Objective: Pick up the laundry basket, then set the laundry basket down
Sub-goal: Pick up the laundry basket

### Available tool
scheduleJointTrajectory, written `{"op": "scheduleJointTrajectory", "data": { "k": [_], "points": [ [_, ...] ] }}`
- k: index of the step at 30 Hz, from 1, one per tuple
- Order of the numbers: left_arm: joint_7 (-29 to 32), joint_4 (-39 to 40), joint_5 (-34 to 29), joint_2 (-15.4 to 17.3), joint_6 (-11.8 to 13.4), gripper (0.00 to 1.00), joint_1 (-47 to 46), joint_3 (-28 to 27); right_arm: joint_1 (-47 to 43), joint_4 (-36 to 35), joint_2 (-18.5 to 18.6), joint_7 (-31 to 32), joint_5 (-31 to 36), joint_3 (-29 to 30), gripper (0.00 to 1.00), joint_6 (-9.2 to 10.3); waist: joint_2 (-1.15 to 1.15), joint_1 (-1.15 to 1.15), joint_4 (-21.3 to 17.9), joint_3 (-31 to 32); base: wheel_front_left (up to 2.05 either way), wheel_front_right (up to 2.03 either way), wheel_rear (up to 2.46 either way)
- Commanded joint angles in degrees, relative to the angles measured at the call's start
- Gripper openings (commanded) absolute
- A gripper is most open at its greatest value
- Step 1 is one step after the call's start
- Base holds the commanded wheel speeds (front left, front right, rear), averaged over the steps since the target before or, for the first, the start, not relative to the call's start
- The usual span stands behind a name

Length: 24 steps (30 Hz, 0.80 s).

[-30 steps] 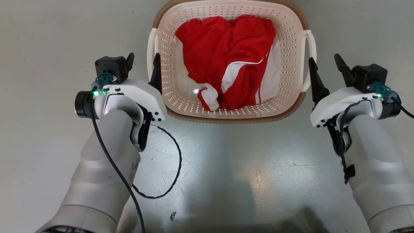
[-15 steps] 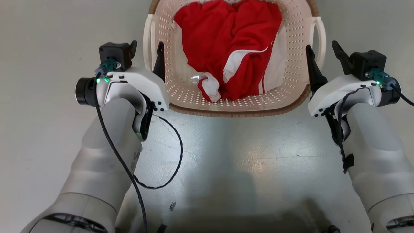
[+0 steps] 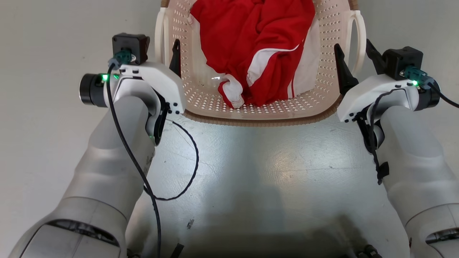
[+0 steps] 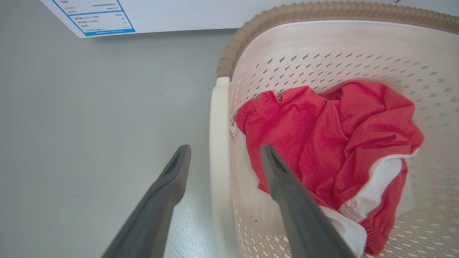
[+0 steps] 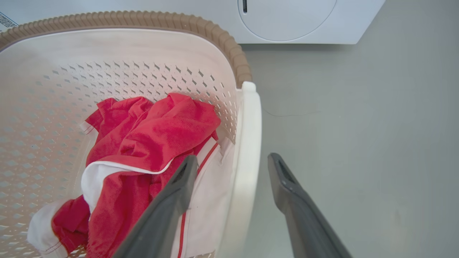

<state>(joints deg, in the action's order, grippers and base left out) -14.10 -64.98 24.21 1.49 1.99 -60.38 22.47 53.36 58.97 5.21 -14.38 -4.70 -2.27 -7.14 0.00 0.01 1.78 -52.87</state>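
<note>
Laundry basket [image 3: 258, 120]: cream perforated plastic, rounded-rectangular, with a ribbed brown rim band and smooth white side handles. It is placed on the glossy grey floor [image 3: 251, 172] between both arms. A red knit garment [image 3: 258, 36] with white trim is contained. Left gripper [image 4: 225, 149] and right gripper [image 5: 233, 158]: dark tapered fingers are spread, each pair straddling one handle, unclamped. Blue-printed label [image 4: 100, 18]: the writing is illegible.
</note>
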Motion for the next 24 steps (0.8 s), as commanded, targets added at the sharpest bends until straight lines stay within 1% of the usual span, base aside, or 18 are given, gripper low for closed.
{"op": "scheduleJointTrajectory", "data": {
  "k": [1, 7, 13, 16, 18, 19, 20, 24],
  "points": [
    [0.01, 0.06, 0.28, 1.39, -0.07, 1.00, -0.21, -0.39, -1.12, 0.16, -1.20, -0.62, -0.43, -1.17, 1.00, -0.35, 0.00, 0.00, -0.12, -0.08, 0.00, 0.00, 0.00],
    [0.99, -1.81, 1.67, 1.39, -0.10, 1.00, -2.04, 2.12, 0.53, 1.82, -1.60, -0.62, -0.74, -1.54, 1.00, -0.35, 0.00, 0.00, -0.47, -0.49, 0.00, 0.00, 0.00],
    [1.91, -3.16, 3.00, 1.39, 0.45, 1.00, -3.00, 4.22, 1.53, 3.05, -1.91, -0.62, -0.92, -2.00, 1.00, -0.35, 0.00, 0.00, -0.77, -0.83, 0.00, 0.00, 0.00],
    [1.91, -3.63, 3.58, 1.39, 0.67, 0.98, -3.44, 4.98, 1.88, 3.25, -2.02, -0.62, -1.03, -2.13, 1.00, -0.35, 0.00, 0.00, -0.89, -1.02, 0.00, 0.00, 0.00],
    [1.83, -3.87, 3.96, 1.39, 0.82, 0.99, -3.70, 5.42, 2.04, 3.30, -2.07, -0.62, -1.06, -2.20, 1.00, -0.35, 0.00, 0.00, -0.94, -1.15, 0.00, 0.00, 0.00],
    [1.76, -3.97, 4.15, 1.39, 0.90, 0.98, -3.80, 5.62, 2.07, 3.31, -2.09, -0.62, -1.06, -2.24, 1.00, -0.35, 0.00, 0.00, -0.96, -1.18, 0.00, 0.00, 0.00],
    [1.71, -4.07, 4.34, 1.39, 0.95, 0.93, -3.88, 5.83, 2.07, 3.32, -2.11, -0.62, -1.08, -2.26, 1.00, -0.35, 0.00, 0.00, -0.97, -1.21, 0.00, 0.00, 0.00],
    [1.62, -4.41, 5.22, 1.39, 1.10, 0.87, -4.07, 6.65, 2.04, 3.31, -2.17, -0.62, -1.12, -2.34, 1.00, -0.35, 0.00, 0.00, -1.05, -1.38, 0.00, 0.00, 0.00]
  ]
}}
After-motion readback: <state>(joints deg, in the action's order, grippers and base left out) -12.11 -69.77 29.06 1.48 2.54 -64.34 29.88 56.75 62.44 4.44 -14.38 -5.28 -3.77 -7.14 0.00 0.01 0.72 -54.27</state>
